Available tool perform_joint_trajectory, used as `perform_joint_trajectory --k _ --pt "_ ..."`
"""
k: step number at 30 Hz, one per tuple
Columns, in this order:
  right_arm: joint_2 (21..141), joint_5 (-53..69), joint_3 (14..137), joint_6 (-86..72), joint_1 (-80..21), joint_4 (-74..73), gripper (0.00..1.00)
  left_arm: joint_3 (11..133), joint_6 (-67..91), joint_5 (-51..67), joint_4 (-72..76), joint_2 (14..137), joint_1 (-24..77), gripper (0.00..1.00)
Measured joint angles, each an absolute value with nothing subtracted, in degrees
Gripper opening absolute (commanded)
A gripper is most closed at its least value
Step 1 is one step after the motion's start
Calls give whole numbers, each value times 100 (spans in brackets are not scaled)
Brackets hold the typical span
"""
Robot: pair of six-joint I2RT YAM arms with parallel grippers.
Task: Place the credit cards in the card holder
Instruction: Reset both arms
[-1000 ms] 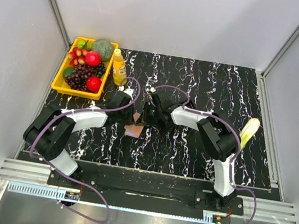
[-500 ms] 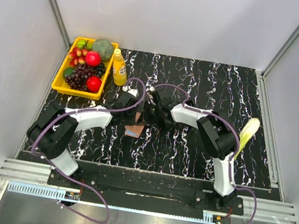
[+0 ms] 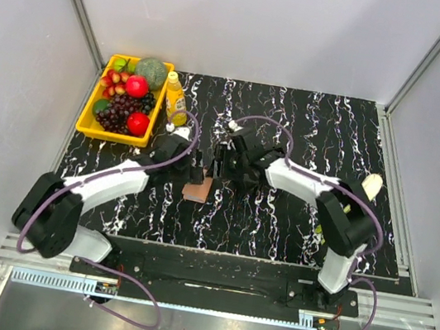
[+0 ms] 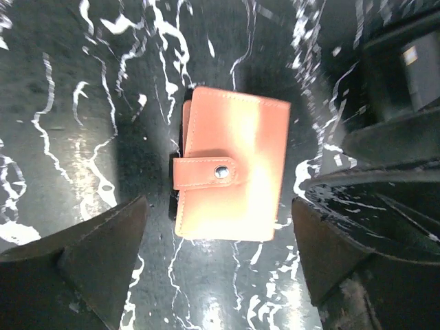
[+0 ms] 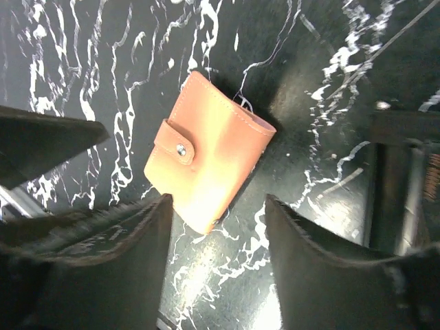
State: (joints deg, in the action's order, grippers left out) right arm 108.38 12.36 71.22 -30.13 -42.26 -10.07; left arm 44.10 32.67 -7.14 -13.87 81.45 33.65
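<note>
Looking from above, we are seeing the card holder (image 4: pixel 234 172) lying flat and shut, where a second ago it was standing propped and half open with a bluish edge showing at its near side. That edge is no longer showing anywhere. Both arms are also sitting differently. The left arm's elbow is swung out further toward the left and near edges than before, and the right arm's elbow is swung out toward the right edge. The left gripper (image 4: pixel 218 206) and the right gripper (image 5: pixel 218 206) are hanging over the holder from either side without touching it. We are reading this as the loading being over. No credit cards are lying on the black marbled surface (image 3: pixel 309 129) in any view, so we are judging that they are inside, though we cannot see into the holder to confirm it. The left claw is spread wide with nothing in it, and the right claw is likewise parted and empty. The holder is resting near the middle of the surface, a little toward the left and near edges, well apart from the yellow tray (image 3: pixel 86 114) in the far left corner. It is looking tan-orange and leather-like, stitched along its rim. The snap tab (image 4: pixel 203 173) is folded across its front with the metal stud pressed down, and an inner leaf is peeking out slightly along the edge the tab wraps over.
</note>
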Motion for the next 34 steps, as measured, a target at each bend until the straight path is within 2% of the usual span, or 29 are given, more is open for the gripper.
perform_joint_trajectory --k 7,15,25,34 --pt "9177 266 6412 -2655 -4195 -836 99 4407 3295 -786 -1212 6836 2873 99" --pt "7881 -663 5986 -2237 -3280 -718 99 4412 3308 -1411 -1114 6674 2823 99" --pt "7749 -808 5603 -2121 -1424 -1079 100 4412 3282 -2137 -1114 6681 2823 99" --pt "7741 -790 5603 -2003 -1140 -1192 99 4412 3105 -2484 -1114 6681 2823 99"
